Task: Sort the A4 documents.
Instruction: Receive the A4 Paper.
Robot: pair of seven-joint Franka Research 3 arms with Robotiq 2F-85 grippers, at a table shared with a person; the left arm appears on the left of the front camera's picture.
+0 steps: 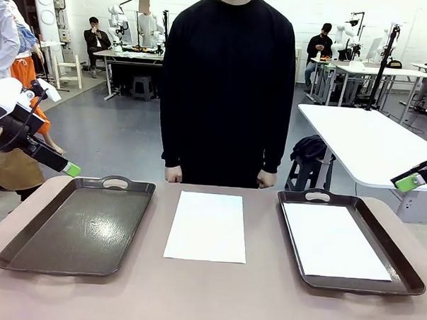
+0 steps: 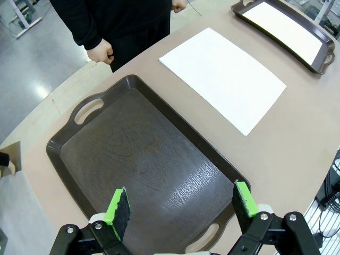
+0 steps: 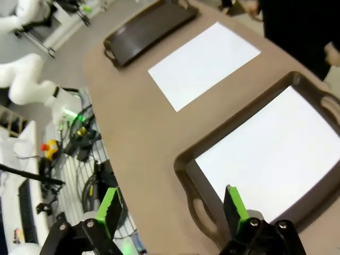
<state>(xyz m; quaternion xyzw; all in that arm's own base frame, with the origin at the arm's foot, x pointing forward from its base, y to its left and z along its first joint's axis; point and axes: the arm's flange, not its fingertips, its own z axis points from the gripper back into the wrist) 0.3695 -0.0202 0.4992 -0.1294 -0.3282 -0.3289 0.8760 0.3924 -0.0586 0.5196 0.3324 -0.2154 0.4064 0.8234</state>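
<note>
One white A4 document (image 1: 207, 226) lies flat on the bare table between the two trays, seen also in the left wrist view (image 2: 223, 77) and the right wrist view (image 3: 204, 64). A second white sheet (image 1: 335, 242) rests inside the right dark brown tray (image 1: 404, 264), shown in the right wrist view (image 3: 276, 154) and far off in the left wrist view (image 2: 289, 26). My left gripper (image 2: 182, 206) hangs open above the left tray (image 2: 64, 154), which holds nothing. My right gripper (image 3: 171, 207) stands open over the near end of the right tray (image 3: 186, 170). Their green pads show at the front view's edges (image 1: 72, 169) (image 1: 409, 183).
A person in black stands at the far table edge, fists (image 1: 173, 174) (image 1: 266, 179) resting by the rim. The left tray (image 1: 25, 258) sits left of the loose sheet. Bare table runs along the near edge. Cables and gear lie beyond the table's side (image 3: 79, 138).
</note>
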